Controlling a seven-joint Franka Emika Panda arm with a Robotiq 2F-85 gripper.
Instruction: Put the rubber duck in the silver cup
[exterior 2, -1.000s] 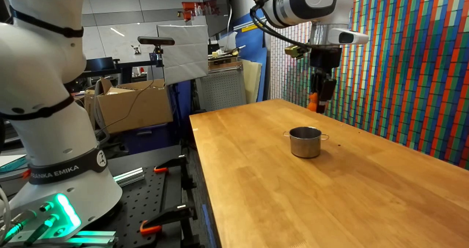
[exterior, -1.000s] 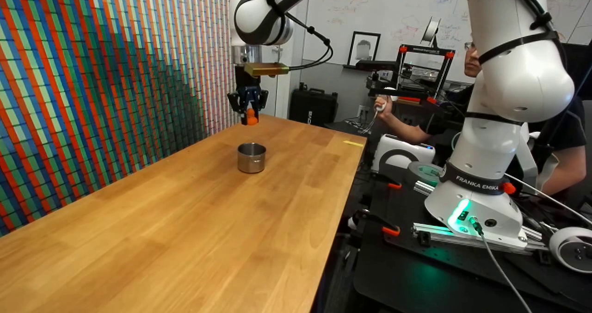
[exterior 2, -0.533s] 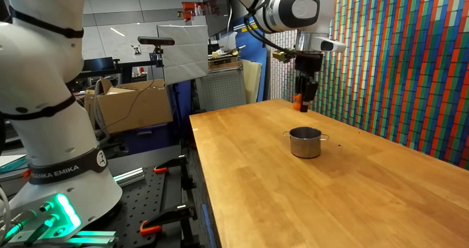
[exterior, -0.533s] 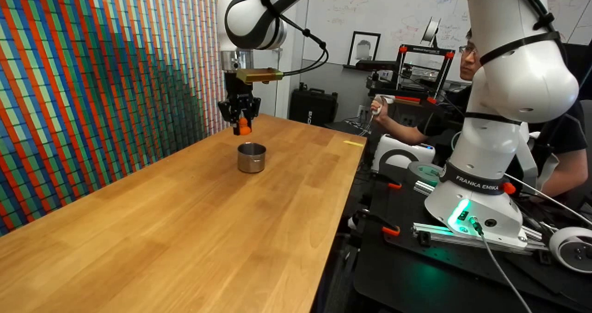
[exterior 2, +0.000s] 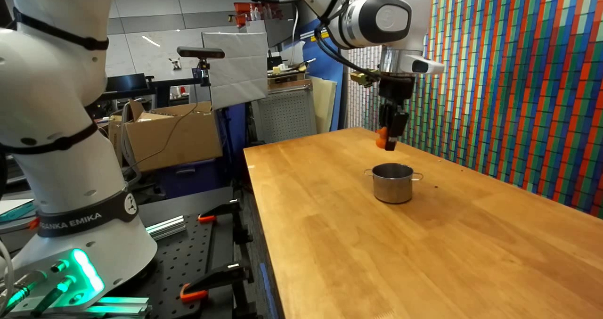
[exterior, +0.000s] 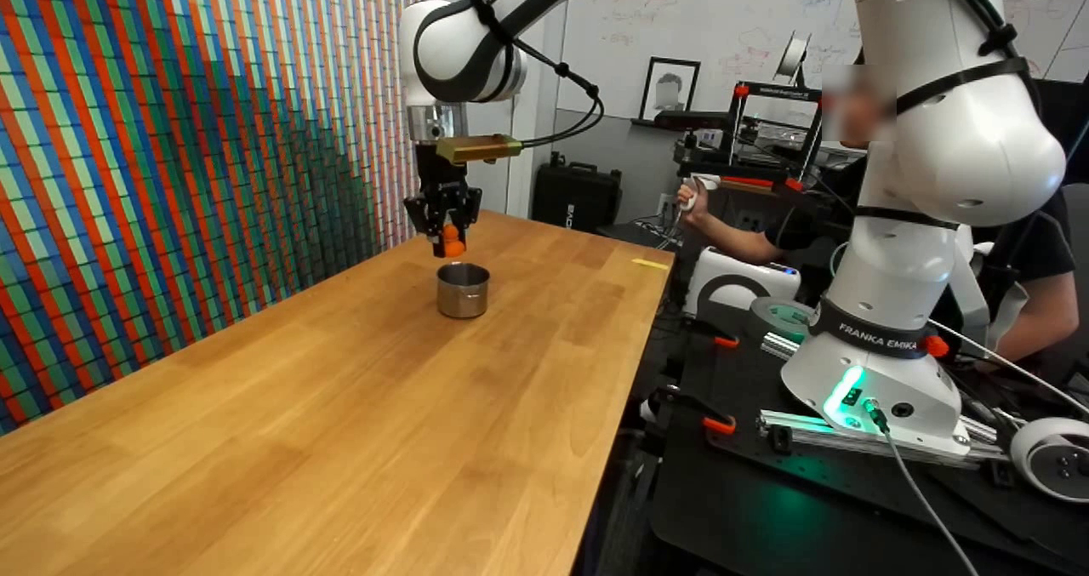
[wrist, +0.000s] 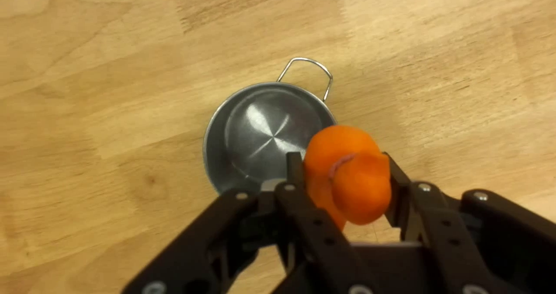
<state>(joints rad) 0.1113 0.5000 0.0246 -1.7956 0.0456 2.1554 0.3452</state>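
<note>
The silver cup (exterior: 463,295) stands upright on the wooden table. It shows in both exterior views (exterior 2: 393,189) and has thin wire handles. In the wrist view the cup (wrist: 265,124) looks empty, with part of its rim hidden behind the duck and a finger. My gripper (exterior: 451,246) points down with its fingers shut around the orange rubber duck (wrist: 362,189). The duck also shows between the fingers in both exterior views (exterior: 453,242) (exterior 2: 380,138). Gripper and duck hang above the table, higher than the cup. In the wrist view the duck overlaps the cup's lower right rim.
The wooden table (exterior: 408,406) runs beside a wall of coloured tiles (exterior: 213,151). A yellow tape strip (exterior: 651,264) lies near the table's edge. Clamps (exterior 2: 216,279) hold the robot's base plate. A person (exterior: 732,236) with a hand controller is behind the arm.
My gripper, still holding the duck, has moved left in both exterior views and lower, closer to the cup. The cup has not moved.
</note>
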